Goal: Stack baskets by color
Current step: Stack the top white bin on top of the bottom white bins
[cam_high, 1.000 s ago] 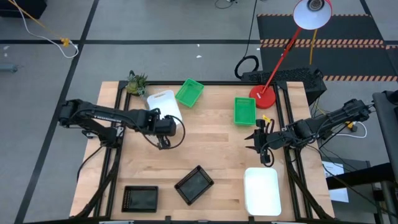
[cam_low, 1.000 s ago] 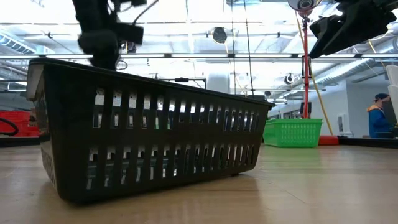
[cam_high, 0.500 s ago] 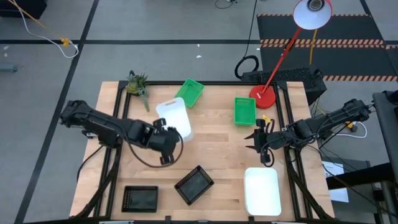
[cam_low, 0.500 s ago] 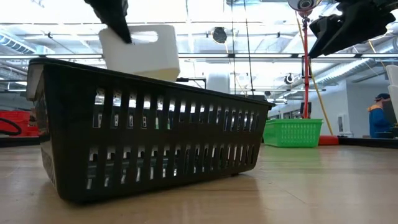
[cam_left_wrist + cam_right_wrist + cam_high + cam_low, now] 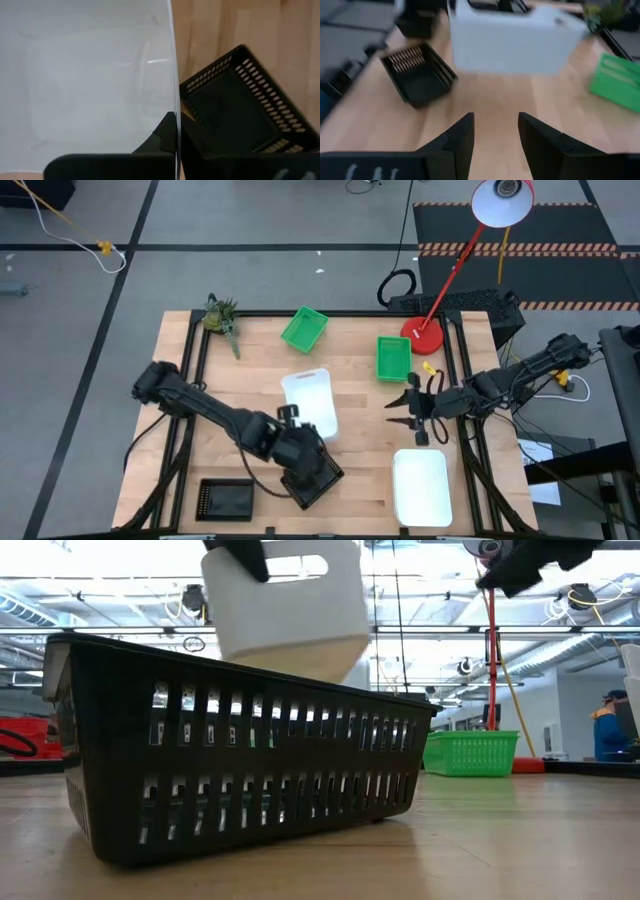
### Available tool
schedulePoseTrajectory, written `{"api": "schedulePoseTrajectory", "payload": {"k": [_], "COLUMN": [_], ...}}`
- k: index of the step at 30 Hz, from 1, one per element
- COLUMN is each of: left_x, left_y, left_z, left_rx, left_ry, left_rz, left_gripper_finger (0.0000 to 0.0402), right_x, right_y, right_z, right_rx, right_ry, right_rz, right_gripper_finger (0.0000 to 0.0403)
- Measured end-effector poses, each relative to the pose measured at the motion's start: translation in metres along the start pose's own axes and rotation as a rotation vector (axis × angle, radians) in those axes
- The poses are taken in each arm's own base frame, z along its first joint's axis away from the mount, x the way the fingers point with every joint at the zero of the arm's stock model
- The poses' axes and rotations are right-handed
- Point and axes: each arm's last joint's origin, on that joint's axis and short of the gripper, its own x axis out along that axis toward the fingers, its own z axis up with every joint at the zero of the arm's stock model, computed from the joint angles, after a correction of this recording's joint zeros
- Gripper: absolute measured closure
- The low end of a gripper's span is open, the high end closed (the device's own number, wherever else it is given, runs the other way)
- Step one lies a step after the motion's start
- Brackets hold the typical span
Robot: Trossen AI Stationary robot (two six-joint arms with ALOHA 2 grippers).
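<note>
One white basket [image 5: 310, 402] has travelled a long way in the last second: from the back left of the table, near the small plant [image 5: 220, 315], out to the middle, where it now hangs in the air above the tilted black basket [image 5: 314, 475]. The left gripper [image 5: 290, 430] has its fingers shut on that basket's rim, and the low view shows it clear of the black one, not touching. My guess is it is headed for the white basket [image 5: 421, 485] lying at the front right (that would make the first white pair).

Going left to right across the table: a second black basket [image 5: 226, 498] sits flat at the front left corner, then the tilted black one, then the carried white one above it. Further back stand two green baskets, one [image 5: 304, 328] askew near the rear edge, the other [image 5: 393, 358] straight and beside a red lamp base [image 5: 423, 338]. The right gripper [image 5: 412, 413] waits over the right side with its fingers partly open, holding nothing.

All this rests on a pale wooden table [image 5: 360, 440] in a black frame. Beyond it lies a grey floor, and a person in a blue top [image 5: 608, 725] stands far off.
</note>
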Motion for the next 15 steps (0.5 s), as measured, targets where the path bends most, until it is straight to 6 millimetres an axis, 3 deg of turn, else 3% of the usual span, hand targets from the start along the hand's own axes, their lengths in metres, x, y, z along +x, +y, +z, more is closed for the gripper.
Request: {"api": "schedulePoseTrajectory", "payload": {"k": [6,15], "left_x": [0.023,0.049], "left_y": [-0.020,-0.037], "left_z": [0.015,0.025], "left_rx": [0.042,0.111], "left_ry": [-0.003,-0.028], "left_rz": [0.026,0.036], "left_gripper_finger": [0.0399,0.0399], "right_x": [0.017,0.047], "right_y": [0.024,0.033], "right_z": [0.016,0.054], "right_rx": [-0.029,-0.123], "right_ry": [-0.172,-0.078], "right_rz": [-0.060,-0.136], "right_gripper_finger": [0.0254,0.0254]}}
